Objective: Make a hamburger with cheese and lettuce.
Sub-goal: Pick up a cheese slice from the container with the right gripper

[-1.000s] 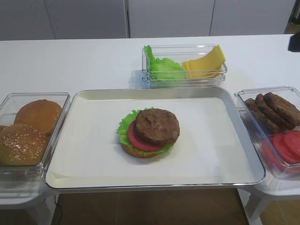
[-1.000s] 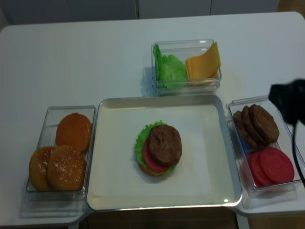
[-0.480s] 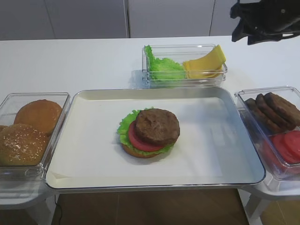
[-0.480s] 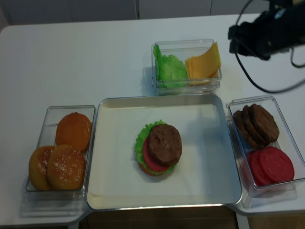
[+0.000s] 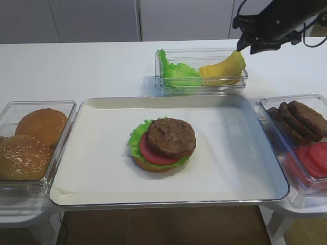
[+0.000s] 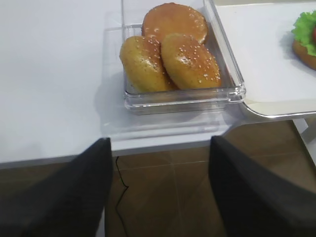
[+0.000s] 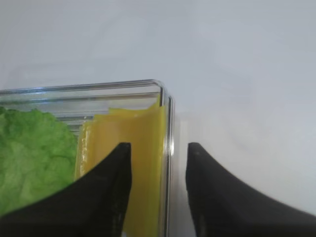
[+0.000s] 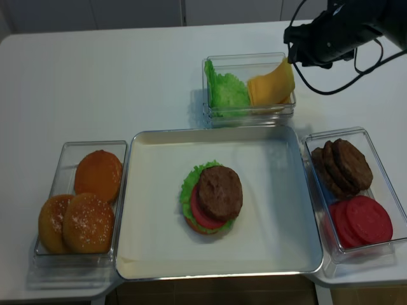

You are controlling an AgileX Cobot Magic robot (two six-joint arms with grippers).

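Hovering over the far box's [image 5: 202,87] right end, right gripper [image 7: 158,163] spread, one finger [image 7: 106,195] above the cheese [image 7: 140,148], pinching nothing; left gripper [image 6: 158,197] spread over the table edge, fingertips in view; one hamburger [image 5: 162,144] mid-tray [image 5: 92,173], lettuce [image 5: 134,137] edging it; three buns [image 8: 82,203] left; patties [image 8: 340,165] overlapping, count unclear.
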